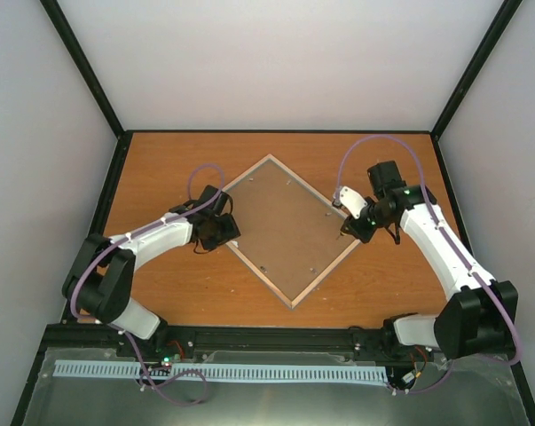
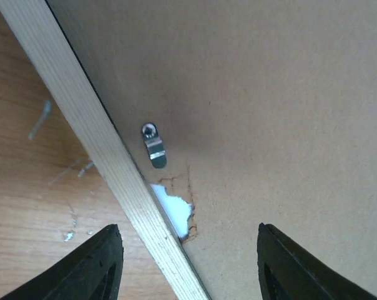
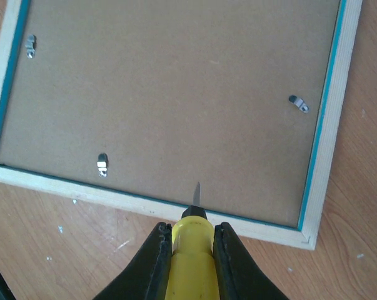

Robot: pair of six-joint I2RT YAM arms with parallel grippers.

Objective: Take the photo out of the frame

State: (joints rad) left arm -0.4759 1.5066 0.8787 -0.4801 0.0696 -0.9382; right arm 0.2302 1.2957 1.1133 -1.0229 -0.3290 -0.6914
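The right gripper [image 3: 191,229] squeezes a yellow tool [image 3: 191,262], tip over the frame [image 3: 335,125] just ahead; the left gripper [image 2: 188,232] is open

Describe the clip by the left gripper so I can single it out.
The frame lies face down on the table, brown backing board up. Near its left corner, ahead of the left gripper, sits a small metal clip. Of the clips in view, only it has a torn patch beside it, showing white.
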